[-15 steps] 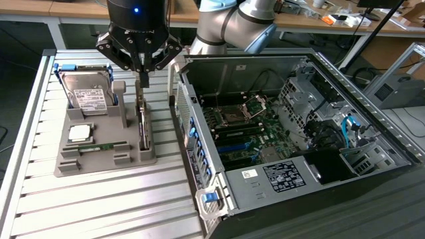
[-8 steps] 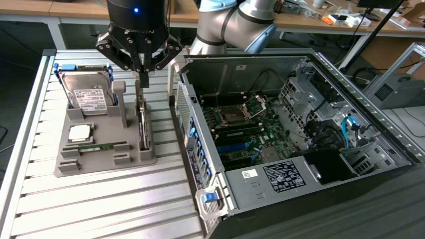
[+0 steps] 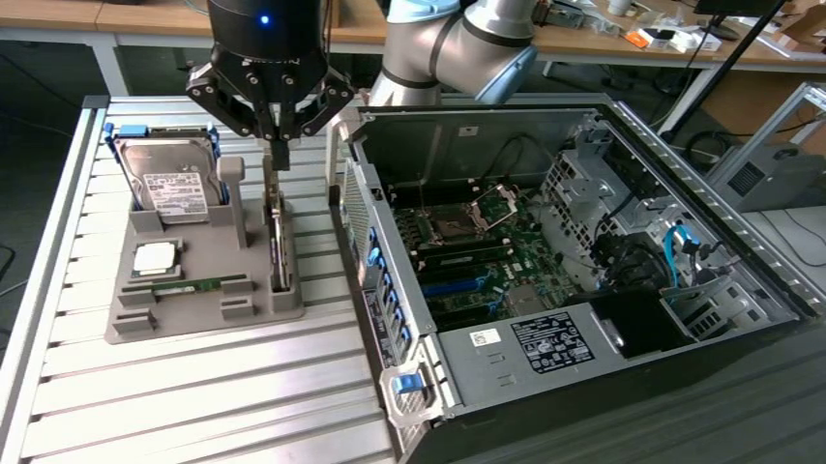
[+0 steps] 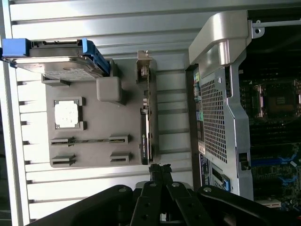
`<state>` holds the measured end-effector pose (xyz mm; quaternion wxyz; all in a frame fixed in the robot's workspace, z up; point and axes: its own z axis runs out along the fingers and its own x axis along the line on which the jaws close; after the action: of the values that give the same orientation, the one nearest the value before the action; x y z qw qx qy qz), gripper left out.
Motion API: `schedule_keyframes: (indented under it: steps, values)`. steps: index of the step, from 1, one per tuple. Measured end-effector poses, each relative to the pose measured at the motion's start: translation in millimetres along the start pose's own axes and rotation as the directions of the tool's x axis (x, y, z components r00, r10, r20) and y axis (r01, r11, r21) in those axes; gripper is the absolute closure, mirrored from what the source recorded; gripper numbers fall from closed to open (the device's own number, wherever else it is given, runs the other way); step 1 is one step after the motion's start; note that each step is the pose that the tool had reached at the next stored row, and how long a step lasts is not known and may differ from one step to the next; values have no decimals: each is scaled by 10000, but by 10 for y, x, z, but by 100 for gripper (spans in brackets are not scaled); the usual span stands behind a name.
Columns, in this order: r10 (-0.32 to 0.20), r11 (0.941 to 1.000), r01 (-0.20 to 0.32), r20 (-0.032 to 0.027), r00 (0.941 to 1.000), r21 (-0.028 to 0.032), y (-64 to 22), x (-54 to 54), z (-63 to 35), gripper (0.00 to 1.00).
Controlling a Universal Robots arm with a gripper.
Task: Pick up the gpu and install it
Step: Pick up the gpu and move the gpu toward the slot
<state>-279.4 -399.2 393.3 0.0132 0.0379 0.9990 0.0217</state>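
The gripper (image 3: 275,155) (image 4: 160,170), its fingers pressed together on nothing, hangs just above the far end of the gpu (image 3: 277,242) (image 4: 145,127). The gpu stands on edge in a slot along the exterior view's right side of a grey holder (image 3: 193,309) (image 4: 94,122). The holder lies on a ribbed metal table (image 3: 193,406) (image 4: 117,23), with a hard drive (image 3: 174,184) (image 4: 56,61) upright at its far end, an open case (image 3: 439,145) (image 4: 221,117) just beside it on the exterior view's right, and cluttered wooden benches (image 3: 65,14) across the far side of the room.
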Motion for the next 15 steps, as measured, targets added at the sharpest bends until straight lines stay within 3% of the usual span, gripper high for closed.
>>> schedule_keyframes:
  steps: [4, 10, 15]
  values:
    - [0, 10000, 0, 0, 10000, 0, 0, 0, 0, 83]
    - [0, 10000, 0, 1, 10000, 0, 0, 0, 0, 46]
    - [0, 10000, 0, 1, 10000, 0, -1, 5, 6, 46]
